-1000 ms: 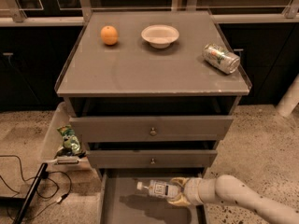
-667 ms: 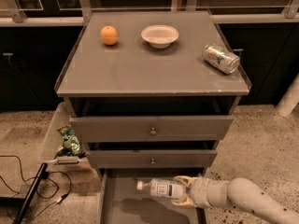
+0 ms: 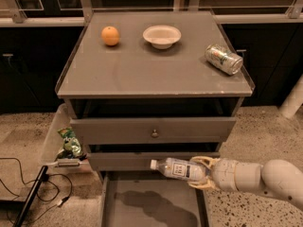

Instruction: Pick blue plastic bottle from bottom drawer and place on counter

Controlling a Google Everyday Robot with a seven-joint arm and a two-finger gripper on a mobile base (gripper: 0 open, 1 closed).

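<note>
Clear plastic, white-capped, the blue plastic bottle [image 3: 176, 169] lies nearly level in our pincer [image 3: 200, 172], which pinches its base end above the open bottom drawer [image 3: 142, 207]. We should draw back clear of the desk [image 3: 142, 77] lip before lifting, then set it on bare grey between the orange [image 3: 110, 35] and the can [image 3: 223, 58]. The arm [image 3: 279, 178] runs off the right edge, and the drawer's front is cut off below.

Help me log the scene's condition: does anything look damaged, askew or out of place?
The green-silver can lies on its side near the right edge of the counter and looks dented. Otherwise nothing stands out: the tool, reaching in from the lower right, grips the plastic bottle sideways above the open bottom drawer.
</note>
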